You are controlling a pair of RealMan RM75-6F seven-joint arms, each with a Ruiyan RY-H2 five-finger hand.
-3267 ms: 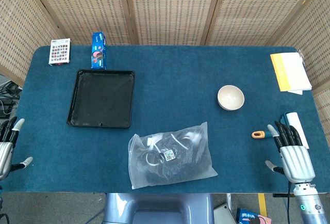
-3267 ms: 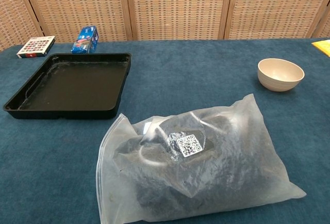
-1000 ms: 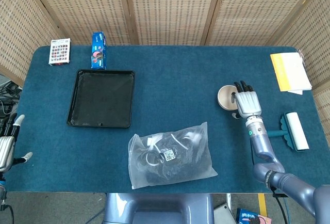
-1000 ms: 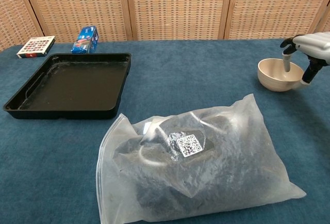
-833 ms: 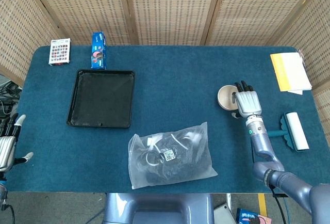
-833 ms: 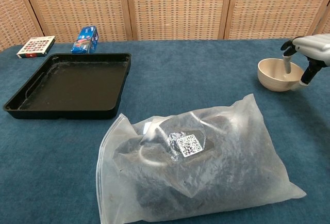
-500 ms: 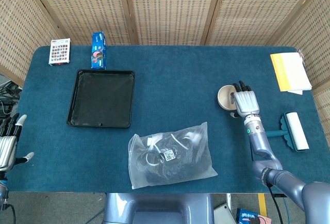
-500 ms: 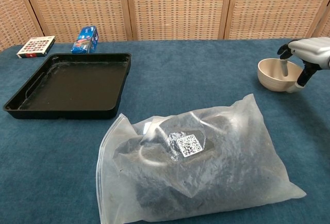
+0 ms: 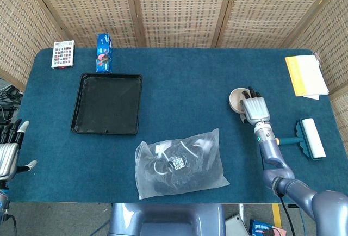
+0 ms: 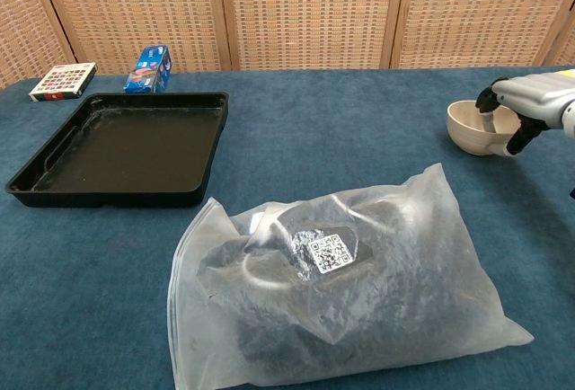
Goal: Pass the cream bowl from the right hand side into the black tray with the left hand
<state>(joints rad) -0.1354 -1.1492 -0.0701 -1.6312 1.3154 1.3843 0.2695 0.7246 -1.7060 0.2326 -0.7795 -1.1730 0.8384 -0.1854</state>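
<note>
The right hand [image 9: 254, 109] grips the cream bowl [image 9: 237, 99] at its near rim, fingers hooked inside and the thumb on the outer wall, clear in the chest view where the bowl [image 10: 474, 128] looks tipped, though whether it sits on the blue surface [image 9: 196, 84] or is just off it, I cannot tell. That bowl is over on the right side, well apart from the black tray [image 9: 107, 103], which lies far left. Down at the bottom-left edge, the left hand [image 9: 7, 154] hangs well above the surface, fingers spread and holding nothing. Between the two, near the front, lies a clear plastic bag [image 9: 180, 163] of dark cables. A lint roller [image 9: 308, 138] lies right of the right arm, a yellow booklet [image 9: 305, 75] at the far right corner, and a blue box [image 9: 103, 53] and a card box [image 9: 63, 54] stand behind the tray.
</note>
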